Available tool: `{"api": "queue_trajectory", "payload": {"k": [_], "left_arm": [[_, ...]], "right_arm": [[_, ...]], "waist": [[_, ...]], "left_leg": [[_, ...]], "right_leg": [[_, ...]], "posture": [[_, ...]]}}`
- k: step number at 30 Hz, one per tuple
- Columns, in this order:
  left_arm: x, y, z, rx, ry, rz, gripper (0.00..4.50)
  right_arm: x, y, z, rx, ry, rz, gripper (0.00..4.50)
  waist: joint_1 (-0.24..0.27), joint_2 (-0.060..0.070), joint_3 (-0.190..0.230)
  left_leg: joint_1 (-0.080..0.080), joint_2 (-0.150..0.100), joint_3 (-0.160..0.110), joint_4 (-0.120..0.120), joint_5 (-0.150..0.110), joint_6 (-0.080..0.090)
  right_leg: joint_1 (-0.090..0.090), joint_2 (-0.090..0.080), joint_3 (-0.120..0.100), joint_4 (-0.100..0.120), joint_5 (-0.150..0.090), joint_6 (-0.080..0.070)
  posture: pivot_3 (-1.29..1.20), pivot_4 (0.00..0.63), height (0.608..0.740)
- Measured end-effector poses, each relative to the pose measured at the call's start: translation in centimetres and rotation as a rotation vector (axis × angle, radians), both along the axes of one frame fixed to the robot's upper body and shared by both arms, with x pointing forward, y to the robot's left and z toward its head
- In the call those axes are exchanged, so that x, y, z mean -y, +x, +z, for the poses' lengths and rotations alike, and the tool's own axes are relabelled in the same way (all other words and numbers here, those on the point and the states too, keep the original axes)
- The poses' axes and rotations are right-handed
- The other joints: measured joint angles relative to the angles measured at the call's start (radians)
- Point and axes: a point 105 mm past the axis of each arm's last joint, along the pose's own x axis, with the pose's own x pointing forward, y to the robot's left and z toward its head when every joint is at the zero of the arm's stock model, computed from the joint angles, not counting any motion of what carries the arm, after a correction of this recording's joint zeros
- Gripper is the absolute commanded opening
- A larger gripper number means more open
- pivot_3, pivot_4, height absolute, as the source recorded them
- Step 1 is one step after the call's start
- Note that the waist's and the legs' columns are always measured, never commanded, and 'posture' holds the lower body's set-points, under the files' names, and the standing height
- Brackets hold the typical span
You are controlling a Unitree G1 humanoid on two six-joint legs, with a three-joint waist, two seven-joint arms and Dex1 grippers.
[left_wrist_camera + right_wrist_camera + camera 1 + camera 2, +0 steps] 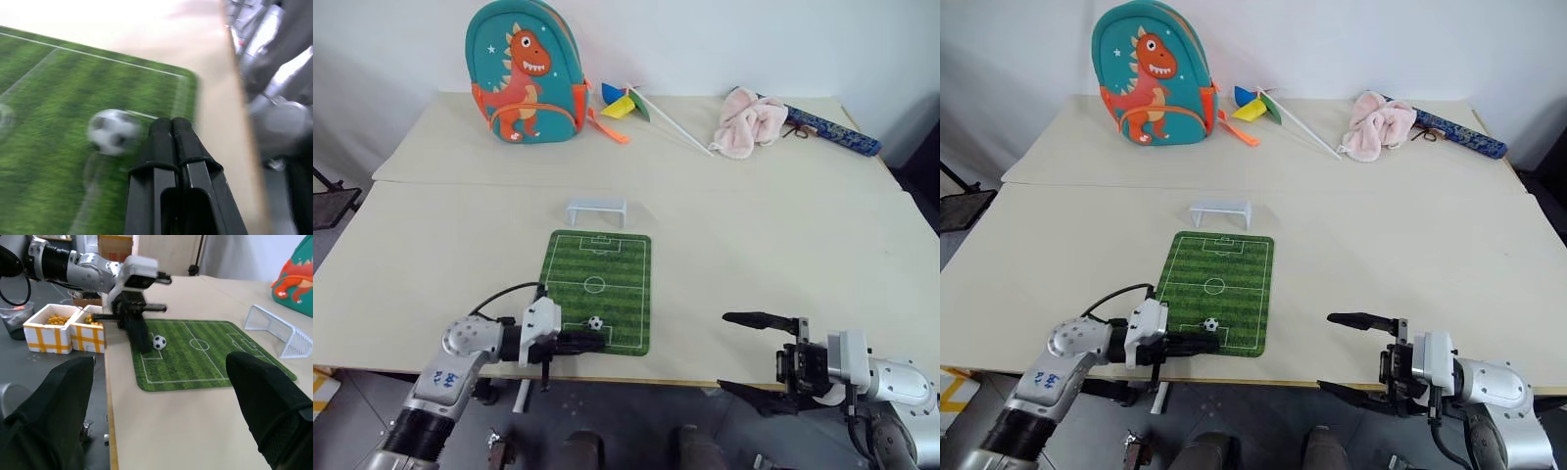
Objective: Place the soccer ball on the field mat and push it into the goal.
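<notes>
Head views: the soccer ball [595, 322] rests on the field mat [617, 279], in the near goal box. The left gripper [590, 340], fingers together and holding nothing, lies low just beside and behind it. The goal [596, 211] stands off the mat's far edge on the counter [783, 245]. Risk: the fingers sit slightly off the ball's centre line, so a push may send it sideways, missing the narrow goal.

Left wrist view: the ball [111, 131] sits beside the closed fingertips [168, 132], not ahead. A glancing contact is likely.

Right wrist view: the right gripper [161, 406], fingers wide apart, waits near the counter edge, well apart from the mat.
</notes>
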Motion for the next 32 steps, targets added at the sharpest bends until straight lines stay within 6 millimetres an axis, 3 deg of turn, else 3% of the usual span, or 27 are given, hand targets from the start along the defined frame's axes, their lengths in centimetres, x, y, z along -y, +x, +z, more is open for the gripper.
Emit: {"api": "queue_trajectory", "payload": {"k": [3, 7, 9, 11, 14, 16, 20, 24, 28, 32], "left_arm": [[0.1, 1.3, 0.3, 0.017, -0.023, 0.055, 0.02], [0.8, 4.1, 2.2, 0.119, -0.128, 0.188, 0.02], [0.3, 4.0, 2.9, 0.147, -0.136, 0.186, 0.02], [-0.7, 2.2, 2.7, 0.119, -0.127, 0.133, 0.02], [-2.9, -1.4, 1.9, 0.013, -0.106, 0.057, 0.02], [-4.6, -2.3, 2.3, -0.005, -0.084, 0.064, 0.02], [-10.0, -3.7, 3.5, -0.01, -0.015, 0.189, 0.02], [-11.9, -5.1, 3.1, -0.046, -0.01, 0.231, 0.02], [-15.0, -4.6, 2.9, -0.006, 0.004, 0.372, 0.02], [-16.9, -2.9, 4.6, 0.077, -0.026, 0.501, 0.02]], "right_arm": [[0.1, 0.5, -0.1, 0.017, 0.022, -0.071, 4.5], [1.1, 3.4, 0.5, 0.077, 0.201, -0.41, 4.5], [1.4, 4.2, 0.4, 0.094, 0.197, -0.507, 4.5], [1.5, 4.8, 0.4, 0.109, 0.196, -0.556, 4.5], [1.2, 4.8, 0.2, 0.103, 0.189, -0.555, 4.5], [0.7, 4.7, 0.0, 0.1, 0.166, -0.51, 4.5], [0.8, 4.0, -0.3, 0.087, 0.086, -0.409, 4.5], [0.8, 3.8, 0.1, 0.087, 0.089, -0.343, 4.5], [1.3, 4.3, 0.4, 0.091, 0.072, -0.312, 4.5], [1.1, 4.6, 0.6, 0.098, 0.072, -0.291, 4.5]], "waist": [[-0.002, 0.0, 0.0], [-0.003, -0.001, -0.001], [-0.012, -0.001, -0.001], [-0.029, 0.0, -0.001], [-0.039, 0.001, -0.001], [-0.037, 0.001, -0.001], [-0.029, 0.001, -0.001], [-0.026, 0.001, -0.001], [-0.025, 0.001, -0.001], [-0.026, 0.001, -0.001]], "left_leg": [[0.0, 0.0, 0.0, 0.0, 0.0, 0.0], [0.0, 0.0, 0.0, 0.0, 0.002, -0.002], [0.0, 0.0, 0.001, -0.001, 0.002, -0.002], [0.0, 0.001, 0.001, -0.004, 0.002, -0.002], [0.0, 0.002, -0.001, -0.006, 0.002, -0.002], [0.0, 0.002, -0.001, -0.005, 0.002, -0.002], [0.001, 0.001, 0.0, -0.004, 0.001, -0.001], [0.001, 0.002, -0.001, -0.004, 0.001, -0.001], [0.001, 0.002, -0.001, -0.004, 0.001, -0.001], [0.001, 0.001, -0.001, -0.004, 0.001, -0.001]], "right_leg": [[0.0, 0.0, 0.0, 0.0, 0.0, 0.0], [-0.002, 0.0, 0.001, 0.002, 0.0, 0.0], [-0.002, 0.001, 0.001, 0.002, 0.0, 0.0], [-0.003, 0.001, 0.002, 0.003, 0.0, 0.0], [-0.004, 0.001, 0.001, 0.004, -0.001, -0.002], [-0.003, 0.001, 0.001, 0.001, -0.001, -0.002], [-0.001, 0.0, 0.002, 0.0, 0.0, -0.002], [-0.001, 0.0, 0.002, 0.0, 0.0, -0.002], [-0.001, 0.001, 0.001, 0.0, 0.0, -0.002], [-0.001, 0.0, 0.001, 0.0, 0.0, -0.002]], "posture": [[0.0, 0.15, 0.74], [0.0, 0.15, 0.74], [0.0, 0.15, 0.74], [0.0, 0.15, 0.74], [0.0, 0.15, 0.74], [0.0, 0.15, 0.74], [0.0, 0.15, 0.74], [0.0, 0.15, 0.74], [0.0, 0.15, 0.74], [0.0, 0.15, 0.74]]}}
